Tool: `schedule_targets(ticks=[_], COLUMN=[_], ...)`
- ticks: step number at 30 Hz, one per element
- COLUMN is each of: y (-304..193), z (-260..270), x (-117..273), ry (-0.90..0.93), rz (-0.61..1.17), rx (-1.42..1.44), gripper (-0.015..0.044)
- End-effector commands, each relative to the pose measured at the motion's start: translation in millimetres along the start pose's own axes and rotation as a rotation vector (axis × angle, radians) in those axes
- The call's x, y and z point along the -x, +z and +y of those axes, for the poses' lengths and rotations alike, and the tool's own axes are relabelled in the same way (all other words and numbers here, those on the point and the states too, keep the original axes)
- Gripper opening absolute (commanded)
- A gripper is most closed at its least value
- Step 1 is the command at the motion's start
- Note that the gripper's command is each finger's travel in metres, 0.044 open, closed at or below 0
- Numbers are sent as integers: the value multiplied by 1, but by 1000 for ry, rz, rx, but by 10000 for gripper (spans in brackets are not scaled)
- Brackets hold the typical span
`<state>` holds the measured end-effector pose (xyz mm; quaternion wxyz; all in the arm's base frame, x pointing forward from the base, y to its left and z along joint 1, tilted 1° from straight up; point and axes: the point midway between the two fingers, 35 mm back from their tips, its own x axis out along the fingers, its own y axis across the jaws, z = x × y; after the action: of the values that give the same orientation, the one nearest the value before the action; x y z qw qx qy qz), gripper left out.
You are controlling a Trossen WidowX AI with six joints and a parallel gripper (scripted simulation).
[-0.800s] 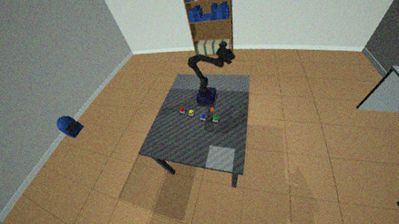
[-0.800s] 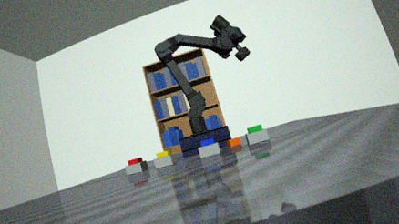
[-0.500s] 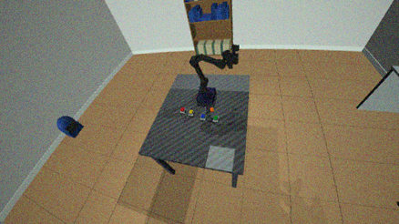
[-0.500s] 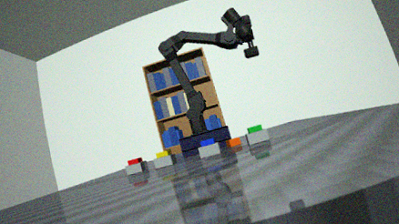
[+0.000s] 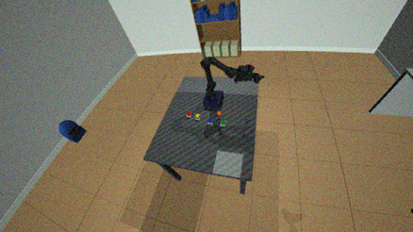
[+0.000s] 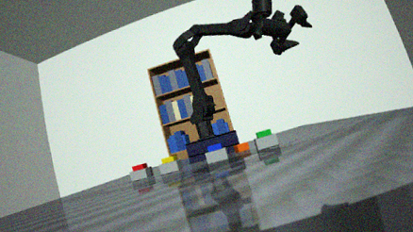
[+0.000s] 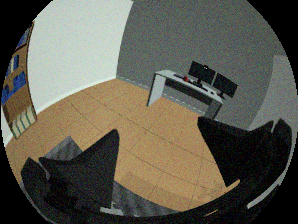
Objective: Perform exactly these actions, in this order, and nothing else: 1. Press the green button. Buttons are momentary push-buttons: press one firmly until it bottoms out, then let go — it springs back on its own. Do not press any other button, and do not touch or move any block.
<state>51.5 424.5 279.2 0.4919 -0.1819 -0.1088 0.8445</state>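
Note:
The green button (image 5: 223, 123) (image 6: 263, 133) sits on a pale base on the table (image 5: 170, 137) (image 6: 112, 219), at the right end of the buttons. Its cap stands raised above the base. My gripper (image 5: 262, 78) (image 6: 305, 34) (image 7: 158, 127) is open and empty. It hangs high up, well above the buttons and off to the right of the green button, near the table's right edge in the top view. No button shows clearly in the wrist view.
A blue button (image 5: 210, 120) (image 6: 215, 147) is left of the green one. An orange block (image 5: 219, 113) (image 6: 242, 147) lies behind, between them. A yellow button (image 5: 197, 117) (image 6: 169, 159) and a red button (image 5: 189, 113) (image 6: 140, 167) are further left. A pale square (image 5: 228, 163) lies near the front edge.

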Motion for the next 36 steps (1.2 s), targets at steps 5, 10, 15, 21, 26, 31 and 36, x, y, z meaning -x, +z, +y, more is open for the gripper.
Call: schedule_targets(ticks=[5, 10, 15, 21, 26, 31, 36], y=[-113, -171, -217, -252, -262, -262, -271], z=[-61, -73, -67, -40, -15, -15, -12], x=[61, 115, 178, 257, 307, 307, 305], ry=[-315, -530, -770, -1086, -1300, -1300, -1300], rz=[390, 582, 760, 967, 1102, 1102, 1102], rx=[-654, -1012, -1353, -1728, -1937, -1937, -1937], gripper=[400, 400, 400, 400, 400, 400, 348])
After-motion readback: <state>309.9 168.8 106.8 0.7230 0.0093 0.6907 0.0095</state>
